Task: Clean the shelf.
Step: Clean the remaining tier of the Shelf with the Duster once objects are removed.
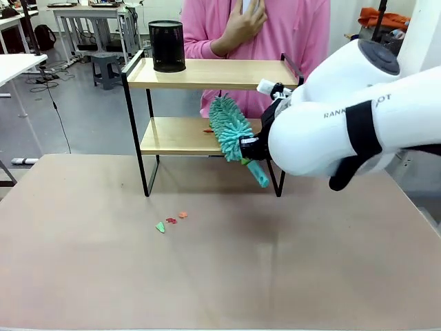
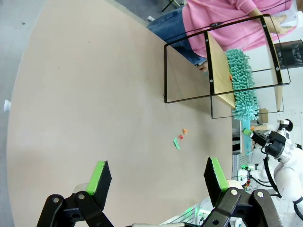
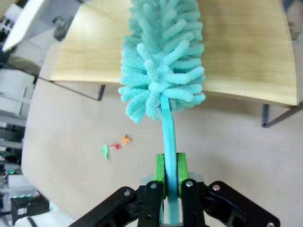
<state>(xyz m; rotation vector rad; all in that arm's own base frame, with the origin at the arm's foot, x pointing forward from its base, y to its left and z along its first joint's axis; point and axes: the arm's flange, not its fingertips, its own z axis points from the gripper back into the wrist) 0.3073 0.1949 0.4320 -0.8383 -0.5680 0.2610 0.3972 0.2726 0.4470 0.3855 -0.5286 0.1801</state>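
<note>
The shelf (image 1: 220, 74) stands at the table's far side, with two light wooden boards in a black frame. My right gripper (image 1: 249, 150) comes in from the right and is shut on the handle of a teal fluffy duster (image 1: 229, 127). In the right wrist view the green pads (image 3: 159, 172) clamp the teal handle, and the duster head (image 3: 163, 61) reaches over the front edge of the lower board (image 3: 246, 56). A small red scrap (image 1: 207, 130) lies on that board beside the duster. My left gripper (image 2: 157, 177) hovers open above the table, well away from the shelf (image 2: 222, 71).
A black mesh cup (image 1: 167, 46) stands on the top board at the left. Three small scraps, green (image 1: 160, 227), red (image 1: 171, 221) and orange (image 1: 182, 214), lie on the table in front of the shelf. A person in pink (image 1: 275, 34) stands behind it.
</note>
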